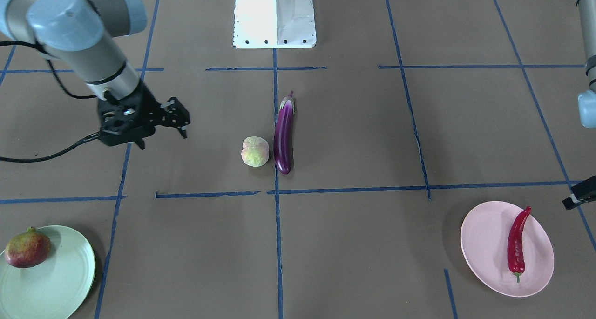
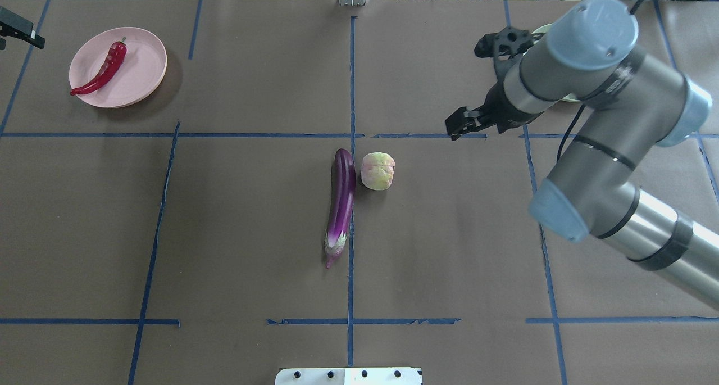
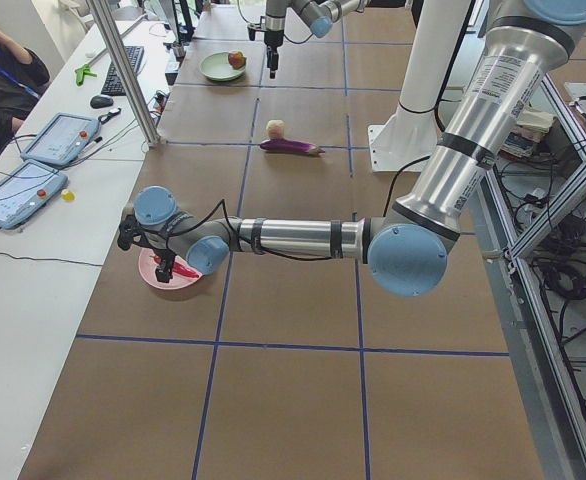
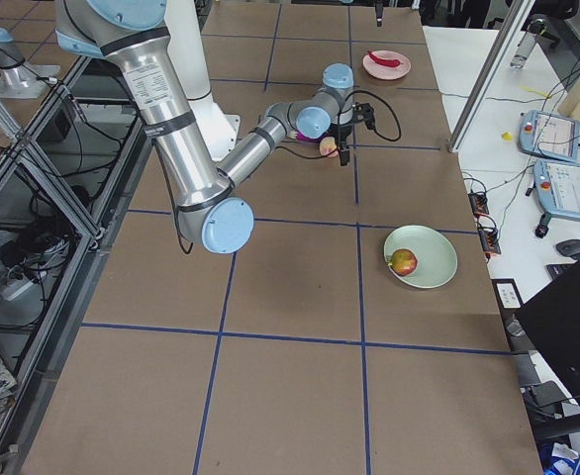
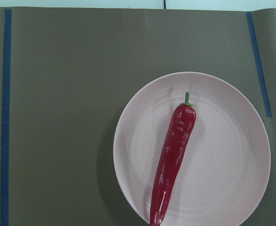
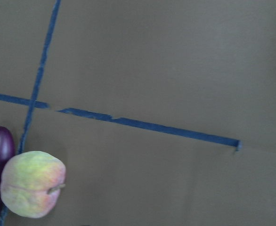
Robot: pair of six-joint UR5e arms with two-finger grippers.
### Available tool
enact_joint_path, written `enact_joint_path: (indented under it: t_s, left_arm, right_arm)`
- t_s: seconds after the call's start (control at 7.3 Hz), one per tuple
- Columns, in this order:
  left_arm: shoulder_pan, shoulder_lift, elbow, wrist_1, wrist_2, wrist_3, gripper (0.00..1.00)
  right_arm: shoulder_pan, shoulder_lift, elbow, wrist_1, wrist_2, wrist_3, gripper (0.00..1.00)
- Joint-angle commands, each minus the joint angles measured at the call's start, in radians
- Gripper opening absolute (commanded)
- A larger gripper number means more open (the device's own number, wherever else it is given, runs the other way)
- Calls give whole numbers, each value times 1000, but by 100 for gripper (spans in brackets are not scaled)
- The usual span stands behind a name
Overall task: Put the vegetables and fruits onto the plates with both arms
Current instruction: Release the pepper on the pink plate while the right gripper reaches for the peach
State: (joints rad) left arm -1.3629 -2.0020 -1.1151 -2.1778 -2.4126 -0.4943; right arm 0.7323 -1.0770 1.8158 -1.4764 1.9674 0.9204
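The purple eggplant [image 1: 283, 137] lies mid-table, and the pale peach-like fruit [image 1: 254, 151] rests close beside it. The mint green plate [image 1: 60, 281] carries the dark red fruit [image 1: 27, 249]. On the pink plate [image 1: 484, 244] lies the red chili [image 1: 517, 244]. My right gripper [image 2: 483, 81] hovers open and empty between the green plate and the peach. Its wrist view shows the peach [image 6: 32, 183] at lower left. My left gripper [image 3: 148, 250] hangs above the pink plate's edge. One of its fingers [image 2: 22, 34] shows, splayed outward. It holds nothing.
The white base block [image 1: 274, 16] stands at the table's robot side. Blue tape lines [image 1: 277, 244] divide the brown cover into squares. Beyond the far edge is a desk with tablets [image 3: 33, 170], a metal post [image 3: 123, 70] and a seated person [image 3: 3, 70].
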Motion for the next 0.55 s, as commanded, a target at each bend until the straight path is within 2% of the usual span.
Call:
enact_joint_path:
  t_s: [0.0,0.14,0.41]
  left_arm:
    - [1,2,0,1,1,-1,100]
    - [1,8,0,1,1,-1,100]
    - [2,12,-2,1,41,-3,100]
  right_arm:
    - [-146,137,-98,-1,-156,179,100]
    - [-181,216,-196,-1,-203,187,100]
    - [-203,232,-248,5,-242,180,100]
